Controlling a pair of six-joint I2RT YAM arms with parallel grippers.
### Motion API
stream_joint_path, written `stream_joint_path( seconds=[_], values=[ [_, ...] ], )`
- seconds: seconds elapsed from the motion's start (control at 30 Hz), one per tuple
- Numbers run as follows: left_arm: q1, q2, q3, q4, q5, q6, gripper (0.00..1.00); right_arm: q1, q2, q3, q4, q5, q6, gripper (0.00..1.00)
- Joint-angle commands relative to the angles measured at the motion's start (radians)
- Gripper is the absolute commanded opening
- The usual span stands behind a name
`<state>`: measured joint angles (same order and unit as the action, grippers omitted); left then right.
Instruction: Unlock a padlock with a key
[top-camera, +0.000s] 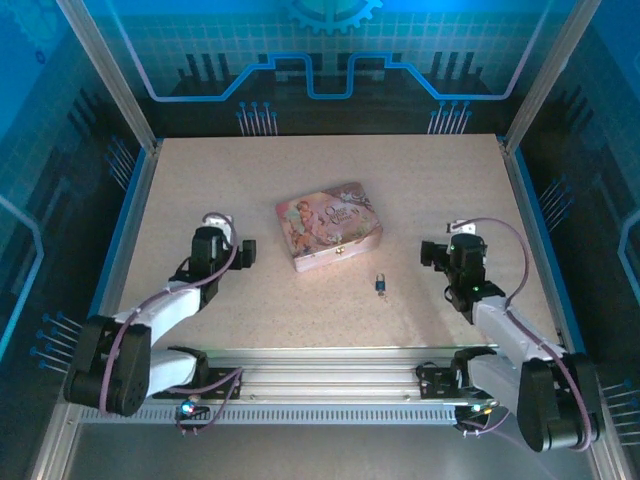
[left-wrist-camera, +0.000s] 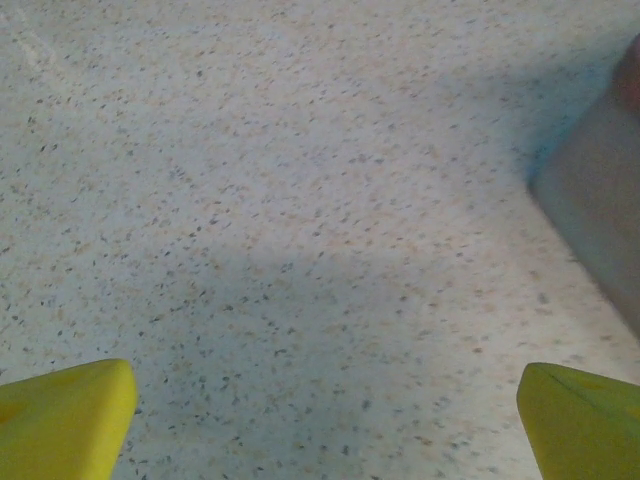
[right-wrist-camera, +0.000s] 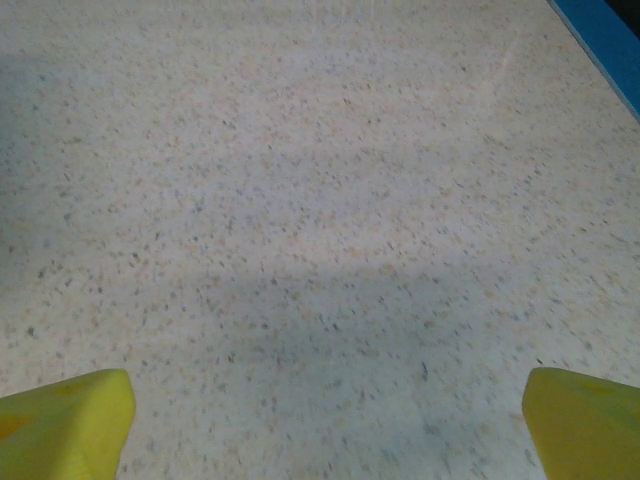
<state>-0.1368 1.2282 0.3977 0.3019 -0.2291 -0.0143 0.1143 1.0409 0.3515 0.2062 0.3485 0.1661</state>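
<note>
Lying nearer right jaws, padlock (top-camera: 381, 286)

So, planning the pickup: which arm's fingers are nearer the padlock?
The right fingers, just right of the padlock; the left fingers sit left of the pink tin.

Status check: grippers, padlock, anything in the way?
Both open and empty: left gripper, right gripper. Loose padlock on table, nearer right gripper; key too small to make out. Beyond it, pink tin, apart, not blocking.
</note>
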Motion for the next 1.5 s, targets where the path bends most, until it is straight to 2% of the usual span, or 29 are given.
stream_joint_path(
  seconds=[0.0, 0.13, 0.2, 0.33, 0.37, 0.4, 0.5, 1.17, 1.27, 1.47],
  values=[
    [0.024, 0.04, -0.044, 0.311, 0.001, 0.041, 0.99, -0.025, 0.077, -0.05, 0.349, -0.05, -0.044, 1.0],
    [0.045, 0.114, -0.082, 0.534, 0.036, 0.048, 0.99, -0.035, 0.171, -0.052, 0.48, -0.067, -0.063, 1.0],
    [0.049, 0.168, -0.075, 0.587, 0.05, 0.066, 0.99, -0.042, 0.222, -0.046, 0.548, -0.079, -0.08, 1.0],
    [0.066, 0.322, -0.074, 0.731, 0.048, 0.062, 0.99, -0.051, 0.337, 0.015, 0.558, -0.1, -0.098, 1.0],
    [0.071, 0.339, -0.064, 0.738, 0.043, 0.061, 0.99, -0.05, 0.373, 0.025, 0.571, -0.098, -0.093, 1.0],
    [0.077, 0.32, -0.049, 0.668, 0.052, 0.047, 0.99, -0.05, 0.396, 0.034, 0.588, -0.109, -0.102, 1.0],
    [0.105, 0.321, -0.017, 0.615, 0.081, 0.02, 0.99, -0.051, 0.436, 0.085, 0.52, -0.14, -0.111, 1.0],
    [0.114, 0.323, -0.018, 0.625, 0.099, 0.017, 0.99, -0.052, 0.434, 0.084, 0.519, -0.145, -0.111, 1.0],
    [0.114, 0.323, -0.017, 0.625, 0.101, 0.017, 0.99, -0.044, 0.468, 0.077, 0.559, -0.237, -0.165, 1.0],
    [0.115, 0.324, -0.017, 0.624, 0.1, 0.018, 0.99, -0.057, 0.464, 0.078, 0.552, -0.265, -0.16, 1.0]
  ],
)
